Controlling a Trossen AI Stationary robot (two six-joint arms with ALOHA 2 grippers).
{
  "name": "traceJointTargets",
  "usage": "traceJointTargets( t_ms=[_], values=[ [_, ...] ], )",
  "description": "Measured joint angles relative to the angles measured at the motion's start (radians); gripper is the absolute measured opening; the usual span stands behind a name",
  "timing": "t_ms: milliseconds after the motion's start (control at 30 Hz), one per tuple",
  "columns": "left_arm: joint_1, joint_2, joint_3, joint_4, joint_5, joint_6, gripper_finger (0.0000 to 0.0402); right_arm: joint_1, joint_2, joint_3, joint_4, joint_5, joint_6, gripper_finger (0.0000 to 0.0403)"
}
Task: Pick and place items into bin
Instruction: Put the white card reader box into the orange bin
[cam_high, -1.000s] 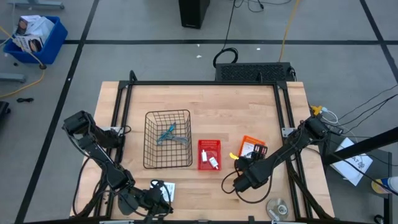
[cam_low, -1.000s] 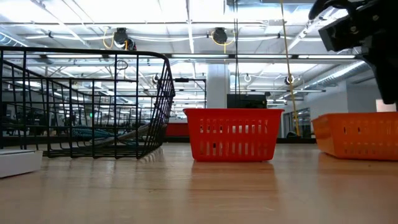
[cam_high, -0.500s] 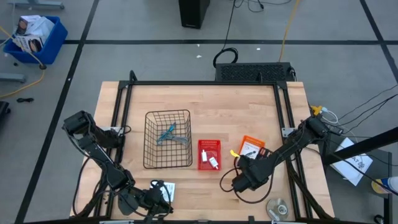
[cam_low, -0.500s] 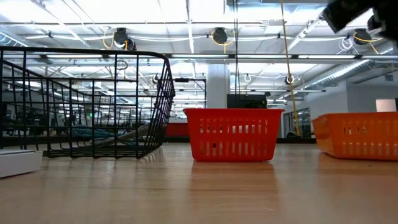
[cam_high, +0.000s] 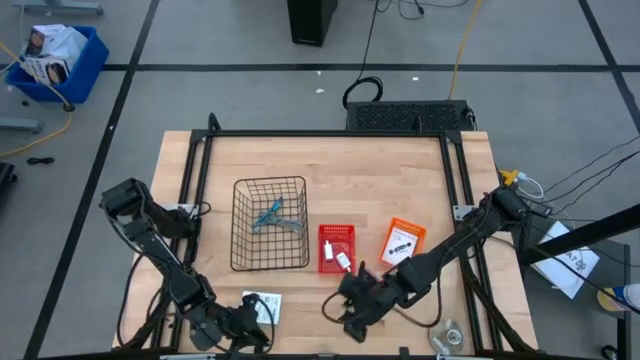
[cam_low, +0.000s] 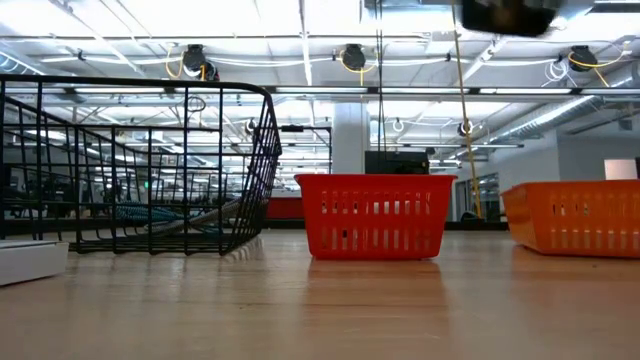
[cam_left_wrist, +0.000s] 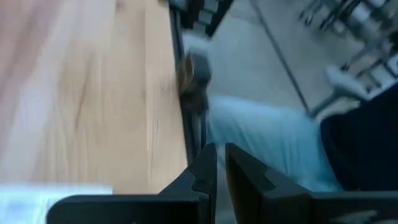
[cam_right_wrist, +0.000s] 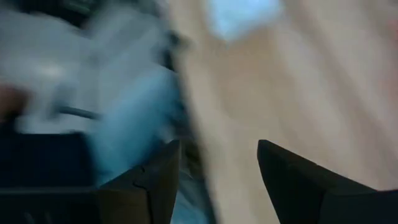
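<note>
A black wire basket (cam_high: 270, 223) (cam_low: 140, 165) holds the slim blue-handled tool (cam_high: 268, 213) and the grey metal tool (cam_high: 289, 226). Two small oblong white items (cam_high: 343, 261) lie in the small red bin (cam_high: 336, 248) (cam_low: 375, 215). The flat white card packet (cam_high: 263, 303) (cam_low: 30, 262) lies flat near the table's near edge. My left gripper (cam_high: 245, 326) (cam_left_wrist: 221, 167) is shut and sits just beside the packet at the near edge. My right gripper (cam_high: 350, 308) (cam_right_wrist: 217, 168) is open and empty, over bare wood right of the packet.
An orange bin (cam_high: 403, 240) (cam_low: 575, 215) with a white card in it stands right of the red bin. A roll of tape (cam_high: 447, 334) lies at the near right corner. A black frame (cam_high: 320, 133) borders the table. Bare wood lies between the bins and the near edge.
My right gripper has swung from beside the orange bin toward the table's left and near edge, nearing the packet, and has turned as it went. In the low view its arm has slid leftward along the top. The objects have stayed put.
</note>
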Motion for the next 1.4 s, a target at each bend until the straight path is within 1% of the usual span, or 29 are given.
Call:
traceJointTargets(
  t_ms=[67,200,300,367,567,667,867,1033,1100,1200,1400],
  values=[
    [-0.012,0.000,0.000,-0.060,0.019,-0.051,0.0037,0.003,0.007,-0.054,0.227,-0.004,-0.065,0.0204],
    [-0.037,0.000,0.000,-0.157,0.029,-0.149,0.0037,-0.006,0.046,-0.164,0.606,-0.081,-0.116,0.0203],
    [-0.054,0.000,0.000,-0.216,0.029,-0.222,0.0037,-0.015,0.085,-0.229,0.832,-0.072,-0.133,0.0203],
    [-0.063,0.000,0.000,-0.247,0.029,-0.264,0.0037,-0.021,0.116,-0.255,0.918,-0.056,-0.113,0.0203],
    [-0.093,0.000,0.000,-0.331,0.064,-0.405,0.0037,-0.026,0.200,-0.255,0.935,-0.049,-0.057,0.0203],
    [-0.111,0.000,0.000,-0.387,0.067,-0.503,0.0037,-0.027,0.236,-0.236,0.937,-0.020,-0.019,0.0203],
    [-0.120,0.000,0.000,-0.551,0.085,-0.680,0.0037,-0.027,0.301,-0.168,0.930,-0.021,0.016,0.0203],
    [-0.106,0.000,0.000,-0.700,0.091,-0.775,0.0037,-0.035,0.359,-0.119,0.910,-0.022,0.082,0.0203],
    [-0.096,0.000,0.000,-0.722,0.089,-0.787,0.0037,-0.045,0.375,-0.110,0.909,-0.021,0.104,0.0203],
    [-0.081,0.000,0.000,-0.705,0.080,-0.757,0.0037,-0.060,0.387,-0.109,0.910,-0.020,0.128,0.0203],
    [-0.064,0.000,0.000,-0.693,0.079,-0.728,0.0037,-0.077,0.389,-0.109,0.913,-0.025,0.122,0.0203]
  ],
)
